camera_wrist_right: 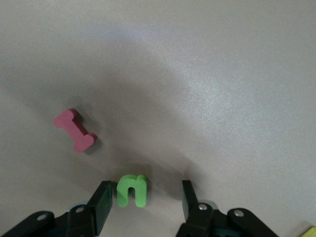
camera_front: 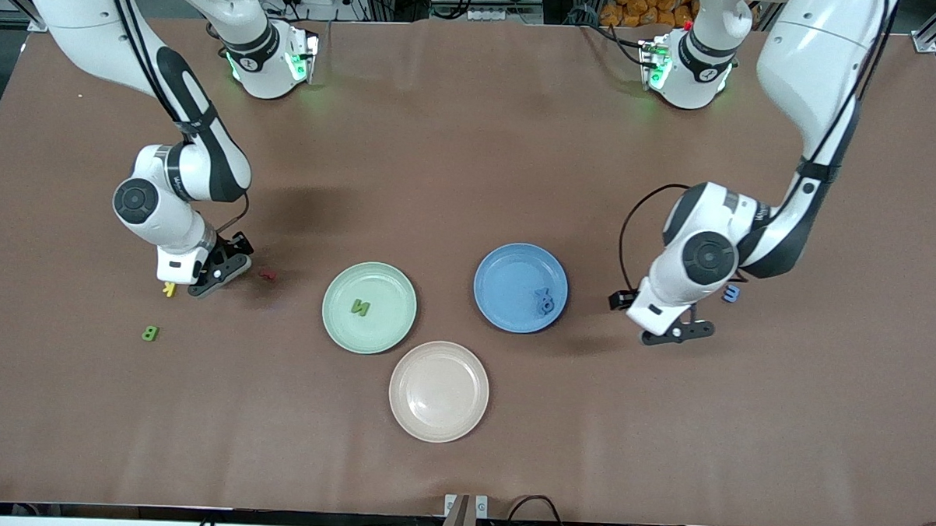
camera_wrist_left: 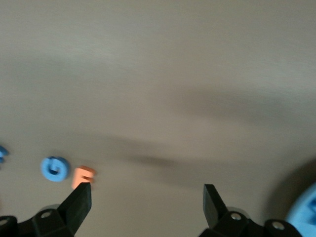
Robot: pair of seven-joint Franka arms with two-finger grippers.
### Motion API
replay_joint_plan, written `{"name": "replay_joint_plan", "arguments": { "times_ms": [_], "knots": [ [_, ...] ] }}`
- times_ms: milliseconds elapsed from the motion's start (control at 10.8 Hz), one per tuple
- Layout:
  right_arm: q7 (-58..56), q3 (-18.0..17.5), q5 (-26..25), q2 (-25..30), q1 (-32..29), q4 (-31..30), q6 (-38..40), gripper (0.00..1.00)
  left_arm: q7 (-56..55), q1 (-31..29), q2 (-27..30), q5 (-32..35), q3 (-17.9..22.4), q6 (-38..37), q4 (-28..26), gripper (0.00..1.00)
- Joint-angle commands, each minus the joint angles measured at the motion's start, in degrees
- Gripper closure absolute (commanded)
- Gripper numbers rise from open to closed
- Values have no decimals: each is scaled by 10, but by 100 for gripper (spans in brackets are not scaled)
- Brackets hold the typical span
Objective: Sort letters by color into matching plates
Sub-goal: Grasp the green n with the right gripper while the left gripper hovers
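Note:
My right gripper (camera_wrist_right: 145,190) is down at the table at the right arm's end, open, its fingers astride a green letter (camera_wrist_right: 132,190). One finger is close beside the letter and the other stands apart. A pink letter (camera_wrist_right: 75,130) lies nearby, seen in the front view as a pink letter (camera_front: 267,274). A yellow letter (camera_front: 170,289) and a green letter B (camera_front: 150,333) lie near the right gripper (camera_front: 217,276). The green plate (camera_front: 388,334) holds a green letter (camera_front: 360,307). The blue plate (camera_front: 502,276) holds blue letters (camera_front: 544,301). My left gripper (camera_wrist_left: 146,190) hangs open and holds nothing, with an orange letter (camera_wrist_left: 83,177) and a blue letter (camera_wrist_left: 54,169) beside one finger.
The beige-pink plate (camera_front: 438,392) sits nearest the front camera, close to the green and blue plates. Another blue letter (camera_front: 731,293) shows beside the left arm's wrist. The left gripper (camera_front: 677,331) is beside the blue plate, toward the left arm's end.

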State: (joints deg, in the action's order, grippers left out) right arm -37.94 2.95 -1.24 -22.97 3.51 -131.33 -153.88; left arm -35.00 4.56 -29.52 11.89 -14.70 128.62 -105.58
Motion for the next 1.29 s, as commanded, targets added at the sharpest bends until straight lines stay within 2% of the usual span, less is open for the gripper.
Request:
{"name": "replay_joint_plan", "arguments": {
  "times_ms": [0, 185, 370, 555, 739, 832, 1202],
  "knots": [
    [-5, -7, -11, 4, -9, -9, -12, 45, 41, -63, 67, -1, -5, 77, -109, 0],
    [-5, -7, -10, 4, -9, -9, -12, 59, 42, -92, 65, -2, -4, 107, -131, 0],
    [-5, -7, -10, 4, -9, -9, -12, 71, 48, -120, 59, 2, -3, 172, -167, 0],
    [-5, -7, -10, 4, -10, -9, -12, 78, 46, -147, 60, 3, -2, 208, -198, 0],
    [-4, -7, -10, 6, -10, -8, -10, 81, 37, -176, 55, 2, -1, 208, -204, 0],
    [-4, -7, -10, 8, -12, -5, -7, 86, 35, -189, 54, 2, -1, 208, -204, 0],
    [3, -7, -3, 16, -31, 18, 4, 86, -33, -165, 42, 3, -2, 208, -204, 0]
  ]
}}
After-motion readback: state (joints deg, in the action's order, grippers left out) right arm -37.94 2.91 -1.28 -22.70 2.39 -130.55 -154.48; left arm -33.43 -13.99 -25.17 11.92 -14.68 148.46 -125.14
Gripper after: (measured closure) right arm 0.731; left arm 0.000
